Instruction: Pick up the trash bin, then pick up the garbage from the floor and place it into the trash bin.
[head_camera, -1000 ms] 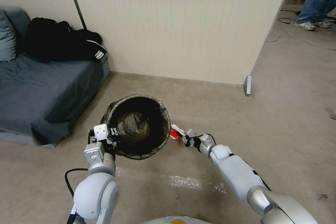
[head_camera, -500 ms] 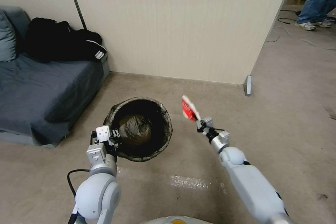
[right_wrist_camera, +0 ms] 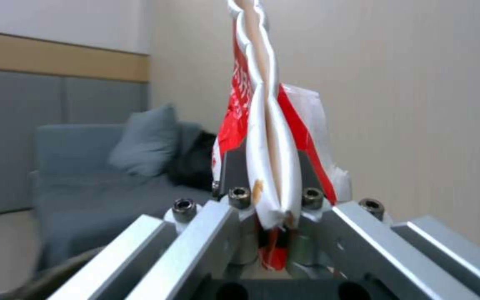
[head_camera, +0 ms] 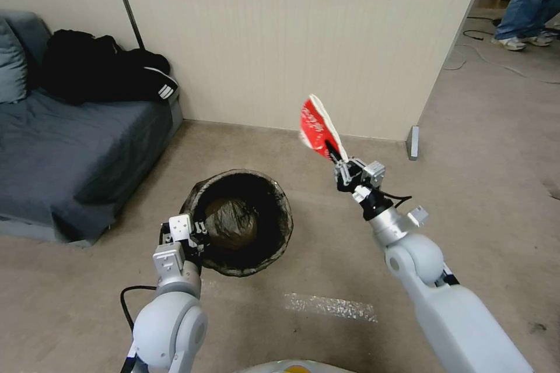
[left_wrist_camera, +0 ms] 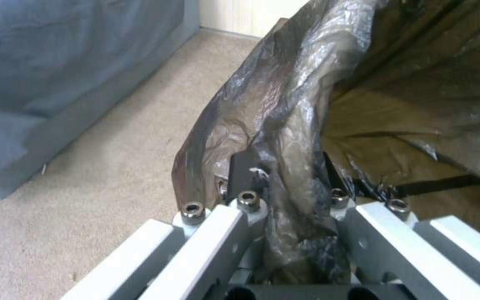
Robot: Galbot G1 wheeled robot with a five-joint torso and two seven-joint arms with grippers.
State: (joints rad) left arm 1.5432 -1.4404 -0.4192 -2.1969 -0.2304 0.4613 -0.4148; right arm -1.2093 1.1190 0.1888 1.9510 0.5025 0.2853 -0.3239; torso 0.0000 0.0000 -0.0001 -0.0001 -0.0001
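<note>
Trash bin [head_camera: 245, 222], one, clamped by left tool [head_camera: 195, 232]; right tool [head_camera: 344, 172] pinches one snack packet [head_camera: 315, 125].

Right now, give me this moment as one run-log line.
left gripper: shut on trash bin rim, held off floor | right gripper: shut on red-and-white packet, raised right of bin | packet not yet in bin

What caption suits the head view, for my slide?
Left end effector grips the bin rim; right end effector holds a red packet aloft.

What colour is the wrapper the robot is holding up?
Red and white; the snack packet in the right gripper shows best in the right wrist view.
</note>
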